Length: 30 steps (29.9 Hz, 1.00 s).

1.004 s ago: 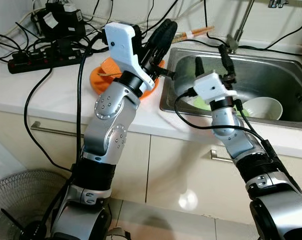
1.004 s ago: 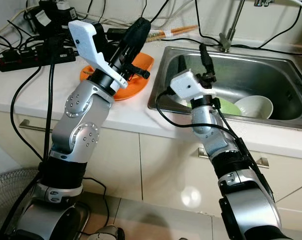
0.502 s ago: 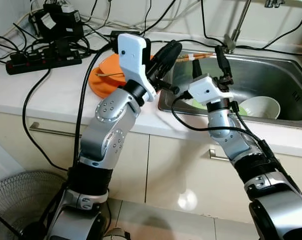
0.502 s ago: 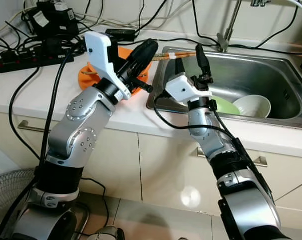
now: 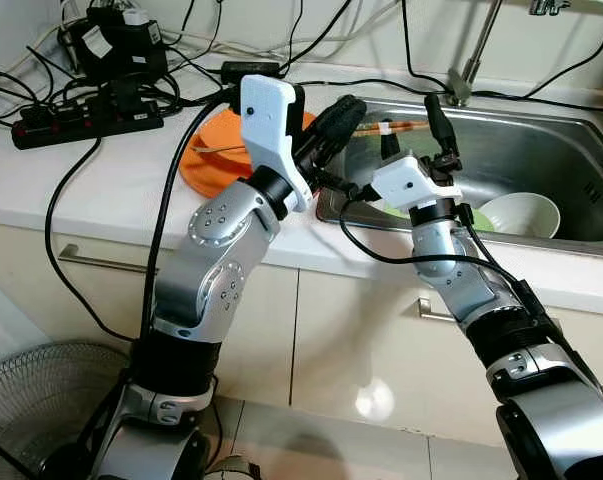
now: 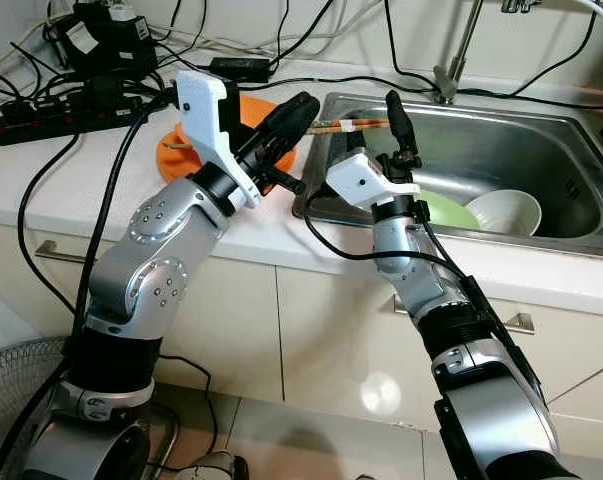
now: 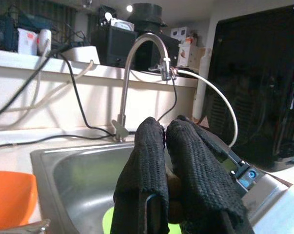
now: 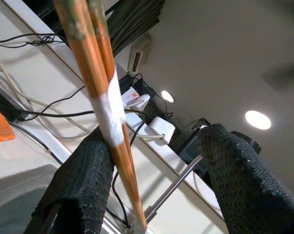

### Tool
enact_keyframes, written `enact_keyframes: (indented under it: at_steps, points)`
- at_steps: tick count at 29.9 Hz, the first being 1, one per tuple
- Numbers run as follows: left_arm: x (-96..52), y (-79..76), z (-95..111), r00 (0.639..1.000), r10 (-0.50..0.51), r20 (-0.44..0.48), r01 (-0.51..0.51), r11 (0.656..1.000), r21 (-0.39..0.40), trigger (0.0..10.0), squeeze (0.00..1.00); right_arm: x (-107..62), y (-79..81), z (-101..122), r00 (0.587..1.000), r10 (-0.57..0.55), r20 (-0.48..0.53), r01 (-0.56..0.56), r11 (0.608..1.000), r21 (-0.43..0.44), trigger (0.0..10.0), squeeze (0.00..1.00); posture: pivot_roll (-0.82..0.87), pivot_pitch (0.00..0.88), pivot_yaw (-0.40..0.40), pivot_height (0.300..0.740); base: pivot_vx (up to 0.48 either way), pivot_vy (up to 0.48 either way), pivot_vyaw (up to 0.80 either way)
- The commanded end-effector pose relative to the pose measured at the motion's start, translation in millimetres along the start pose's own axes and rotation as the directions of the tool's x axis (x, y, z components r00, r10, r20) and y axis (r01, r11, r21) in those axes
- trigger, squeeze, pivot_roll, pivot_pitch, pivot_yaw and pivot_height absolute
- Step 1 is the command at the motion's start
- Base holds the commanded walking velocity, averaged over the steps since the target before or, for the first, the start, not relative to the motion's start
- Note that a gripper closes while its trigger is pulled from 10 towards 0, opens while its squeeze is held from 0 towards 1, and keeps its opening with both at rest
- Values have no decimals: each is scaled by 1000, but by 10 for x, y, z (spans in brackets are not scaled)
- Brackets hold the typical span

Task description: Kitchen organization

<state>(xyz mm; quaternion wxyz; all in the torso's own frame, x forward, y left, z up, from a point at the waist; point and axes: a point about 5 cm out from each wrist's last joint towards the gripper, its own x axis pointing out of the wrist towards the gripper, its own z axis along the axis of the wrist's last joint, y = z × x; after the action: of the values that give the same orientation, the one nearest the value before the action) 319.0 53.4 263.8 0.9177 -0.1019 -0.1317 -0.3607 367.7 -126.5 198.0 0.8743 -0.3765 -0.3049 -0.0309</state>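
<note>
The right gripper (image 5: 413,116) stands fingers up over the stainless steel sink (image 5: 541,150), its jaws apart. The left gripper (image 6: 299,108), fingers pressed together, seems to pinch the pair of orange-brown chopsticks bound with white tape (image 5: 396,127), which reach across between the right fingers. Behind lies a flat orange plate (image 5: 209,160).

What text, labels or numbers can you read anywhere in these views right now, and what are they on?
No text can be read.
White label on the black adapter: print too small.
White band around the chopsticks: blank.
Boxes on the ledge behind the faucet: red and white marks, too blurred.
Power strip: no legible marking.
</note>
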Motion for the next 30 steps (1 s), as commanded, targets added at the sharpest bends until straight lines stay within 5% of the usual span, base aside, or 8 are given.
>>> enact_keyframes:
  at_steps: [1,8,9,10,30]
  points:
    - [-18,24,-30,1000,14,-27,-14,1000,-8,10000,0,44,-36,18,1000,-30,3,30,1000,1,10000,0,141,0,27,740,0,0,0]
    - [-22,34,-19,999,18,-36,-19,1000,-10,10000,0,47,-39,19,999,-36,3,36,999,5,9608,0,141,0,28,740,0,0,0]
    - [-23,36,-20,999,20,-38,-21,1000,-10,10000,0,46,-40,19,999,-37,3,37,999,5,1137,0,139,1,30,740,0,0,0]
    - [-23,39,-22,999,23,-40,-23,1000,-10,10000,0,45,-41,18,999,-38,3,38,999,4,0,0,140,1,29,740,0,0,0]
    - [0,186,-16,989,139,-53,-141,990,-30,10000,0,33,-23,26,999,-34,16,34,999,-12,0,0,143,5,32,740,0,0,0]
